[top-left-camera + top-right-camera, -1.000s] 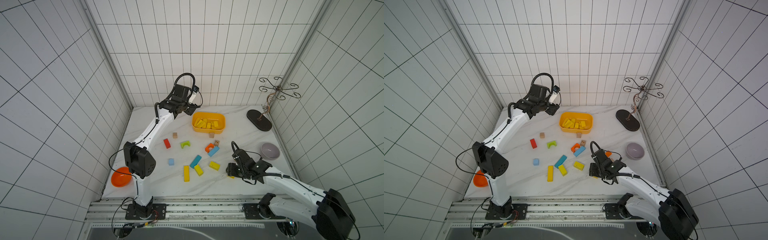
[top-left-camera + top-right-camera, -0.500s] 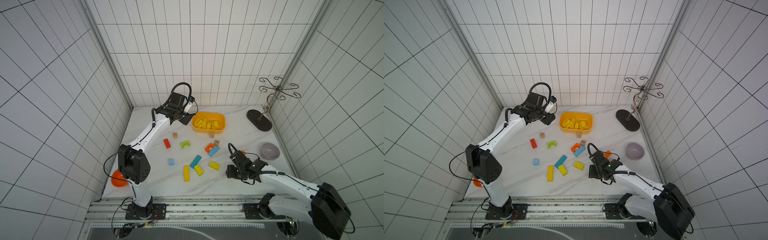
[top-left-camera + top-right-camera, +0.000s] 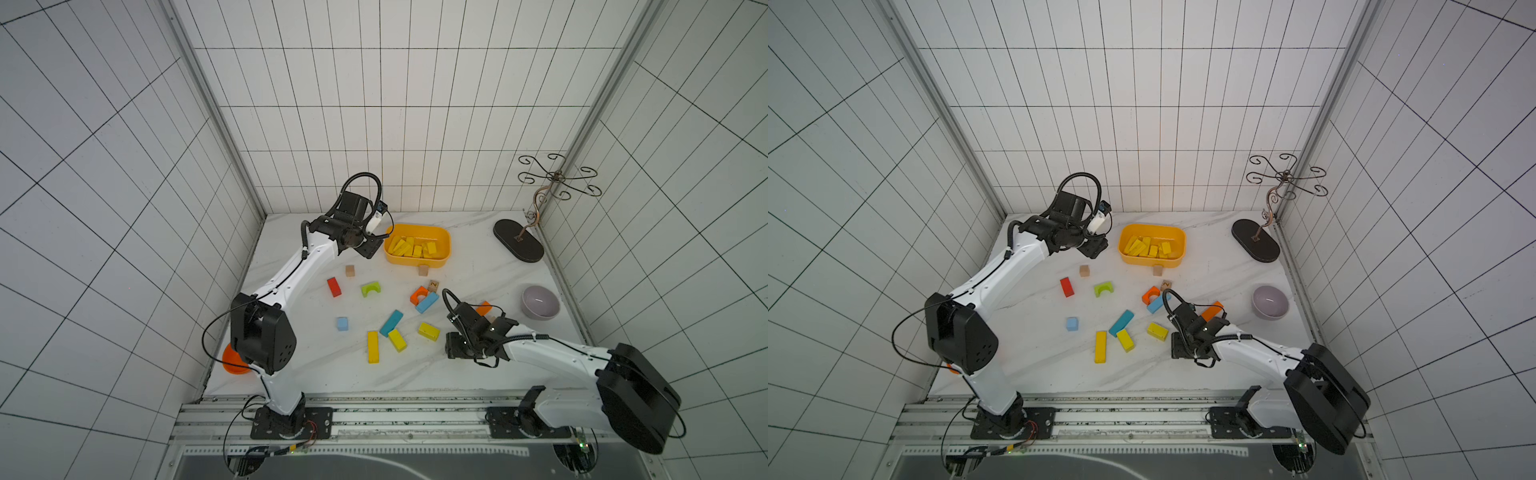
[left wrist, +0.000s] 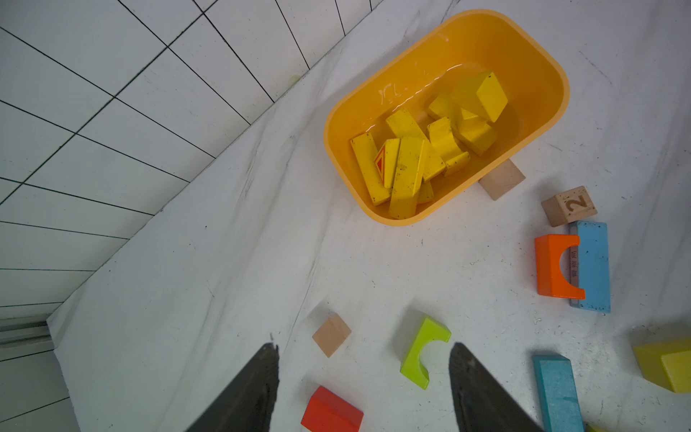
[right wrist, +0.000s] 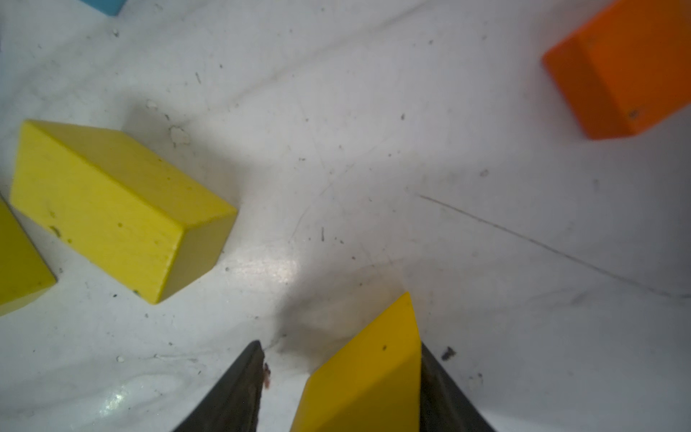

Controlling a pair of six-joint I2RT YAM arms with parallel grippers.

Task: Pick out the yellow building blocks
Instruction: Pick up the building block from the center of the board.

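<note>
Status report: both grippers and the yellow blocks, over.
Left gripper open, empty, near the tub. Right gripper open astride one yellow block, not clamped. Three yellow blocks loose nearby. Nothing obstructing.

Robot lab cell: white grid-tiled walls (image 3: pixel 332 124) enclose a marble counter (image 3: pixel 332 374); left arm (image 3: pixel 291 270), right arm (image 3: pixel 557 357) bolted to aluminium rail (image 3: pixel 415 419).

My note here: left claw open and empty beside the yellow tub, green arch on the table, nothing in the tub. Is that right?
Not quite. The tub is not empty: the left wrist view shows a pile of yellow blocks inside it. The rest holds: the left claw is open and empty beside the tub, and the green arch lies on the table.
</note>
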